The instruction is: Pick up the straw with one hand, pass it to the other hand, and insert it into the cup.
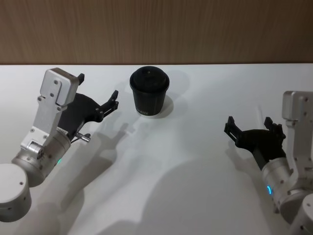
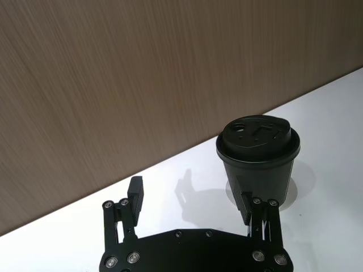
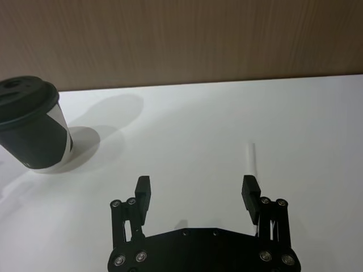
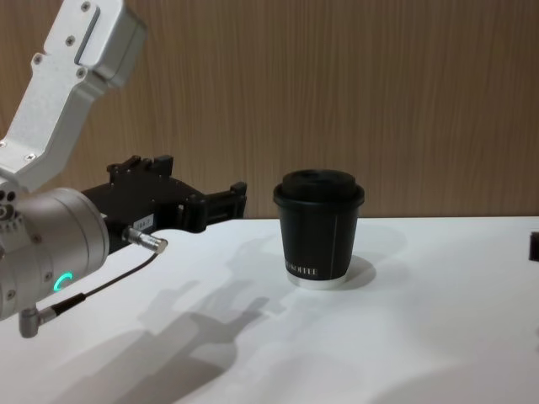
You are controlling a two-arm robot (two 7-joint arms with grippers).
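Lying flat on the right of the tabletop (image 1: 190, 196), the straw (image 3: 250, 157) is seen just beyond the right gripper (image 3: 195, 186), in line with one jaw and not between the two; its long axis runs away from the gripper. These jaws are spread and empty; a small sideways shift is judged needed. The left gripper (image 2: 191, 192), also released, is held left of the cup (image 1: 149, 92), far centre.

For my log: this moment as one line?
left gripper: open, beside cup | right gripper: open, near straw | straw: on table | cup: upright, lidded
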